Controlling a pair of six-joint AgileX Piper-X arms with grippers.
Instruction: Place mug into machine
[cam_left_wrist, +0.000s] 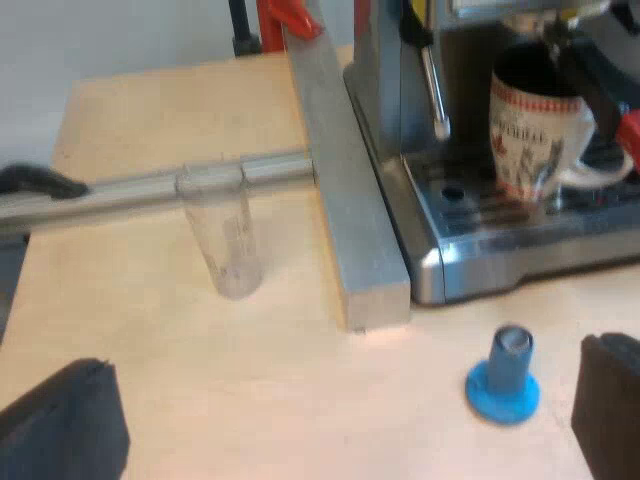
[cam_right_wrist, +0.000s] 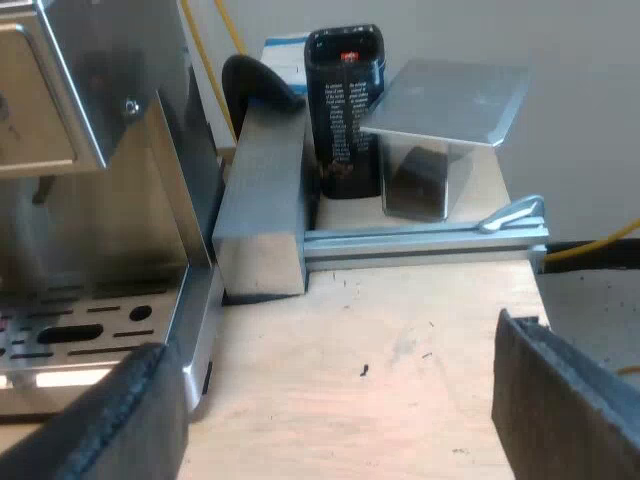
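A white mug (cam_left_wrist: 535, 130) with a red and dark print stands upright on the drip tray (cam_left_wrist: 500, 215) at the front of the espresso machine (cam_left_wrist: 390, 80). A dark handle (cam_left_wrist: 592, 85) ending in red (cam_left_wrist: 630, 130) reaches past the mug's rim. My left gripper (cam_left_wrist: 340, 405) is open and empty, hanging over the wooden table well away from the mug. My right gripper (cam_right_wrist: 340, 400) is open too, with nothing between its fingers, low over the table beside the machine's drip tray (cam_right_wrist: 70, 330).
A clear measuring glass (cam_left_wrist: 225, 235) stands against an aluminium rail (cam_left_wrist: 150, 190). A blue tamper (cam_left_wrist: 505, 375) stands on the table before the machine. A thick metal bar (cam_left_wrist: 340, 180) runs along the machine's side. A black canister (cam_right_wrist: 345, 100) and a metal stand (cam_right_wrist: 450, 100) sit behind a rail (cam_right_wrist: 420, 240).
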